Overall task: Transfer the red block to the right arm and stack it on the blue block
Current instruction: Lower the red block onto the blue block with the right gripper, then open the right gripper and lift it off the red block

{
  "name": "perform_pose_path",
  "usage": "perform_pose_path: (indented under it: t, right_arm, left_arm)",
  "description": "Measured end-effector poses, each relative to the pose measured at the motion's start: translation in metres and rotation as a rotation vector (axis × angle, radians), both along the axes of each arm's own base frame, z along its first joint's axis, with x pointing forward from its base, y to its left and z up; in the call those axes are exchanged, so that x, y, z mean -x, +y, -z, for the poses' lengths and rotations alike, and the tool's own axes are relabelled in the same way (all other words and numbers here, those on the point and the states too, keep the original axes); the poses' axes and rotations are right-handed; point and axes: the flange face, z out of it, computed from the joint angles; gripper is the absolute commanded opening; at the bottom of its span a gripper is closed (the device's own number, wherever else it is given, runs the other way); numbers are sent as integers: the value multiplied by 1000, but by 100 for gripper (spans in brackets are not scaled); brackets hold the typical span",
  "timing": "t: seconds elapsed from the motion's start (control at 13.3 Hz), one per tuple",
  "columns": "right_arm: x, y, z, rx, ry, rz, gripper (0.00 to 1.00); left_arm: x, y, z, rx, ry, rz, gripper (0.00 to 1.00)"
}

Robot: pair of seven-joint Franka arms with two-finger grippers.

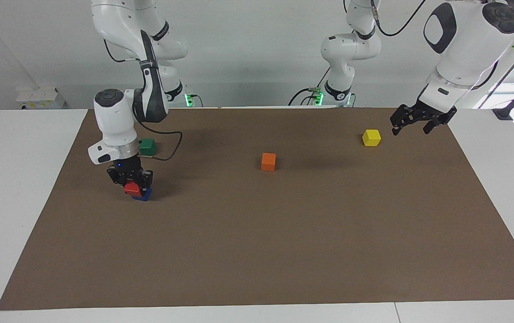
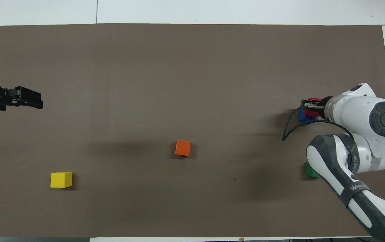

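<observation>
- Here, in the facing view, the right gripper [image 1: 133,183] stands low at the right arm's end of the brown mat [image 1: 257,251], its jaws closed on the red block [image 1: 132,189]; the red block sits on or just above the blue block [image 1: 144,194], slightly askew, and whether the two touch cannot be told; a green block [image 1: 147,146] lies nearer to the robots, an orange block [image 1: 268,161] mid-mat; the left gripper [image 1: 411,124] waits in the air beside the yellow block [image 1: 371,137], jaws parted, holding nothing.
- Next, in the overhead view, the right gripper [image 2: 310,107] covers most of the red block [image 2: 314,100] and blue block [image 2: 302,116]; the left gripper [image 2: 27,99] hangs over the left arm's end of the mat [image 2: 192,67], empty; the orange block [image 2: 183,147], yellow block [image 2: 61,179] and green block [image 2: 310,170] lie apart.
- Judged from this, the handover looks done and the stacking nearly so; what is left is letting go and lifting clear.
</observation>
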Motion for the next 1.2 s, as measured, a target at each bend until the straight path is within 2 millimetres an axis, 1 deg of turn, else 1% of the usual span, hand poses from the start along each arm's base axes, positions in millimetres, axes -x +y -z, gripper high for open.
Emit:
perform_pose_path:
  t: [0.23, 0.3, 0.38, 0.53, 0.6, 0.75, 0.9, 0.98, 1.2]
  right_arm:
    - [1, 0, 1, -6, 1, 20, 42]
    - [1, 0, 2, -6, 3, 22, 46]
    - [2, 0, 3, -6, 4, 22, 54]
    - [2, 0, 3, -7, 5, 24, 59]
    - [2, 0, 3, -7, 5, 24, 66]
    - [2, 0, 3, -7, 4, 25, 72]
    - [2, 0, 3, -7, 4, 25, 88]
    - [2, 0, 3, -7, 4, 25, 100]
    - [1, 0, 1, -7, 2, 25, 100]
  left_arm:
    - [1, 0, -1, 0, -3, 0, 100]
    - [1, 1, -1, 0, -3, -1, 100]
    - [1, 2, -1, 0, -3, -4, 100]
    - [1, 5, -1, 0, -3, -9, 100]
    - [0, 5, -1, 0, -3, -9, 100]
    - [1, 5, -1, 0, -3, -9, 100]
    - [1, 5, -1, 0, -3, -9, 100]
    - [1, 5, -1, 0, -3, -9, 100]
    - [1, 5, -1, 0, -3, -9, 100]
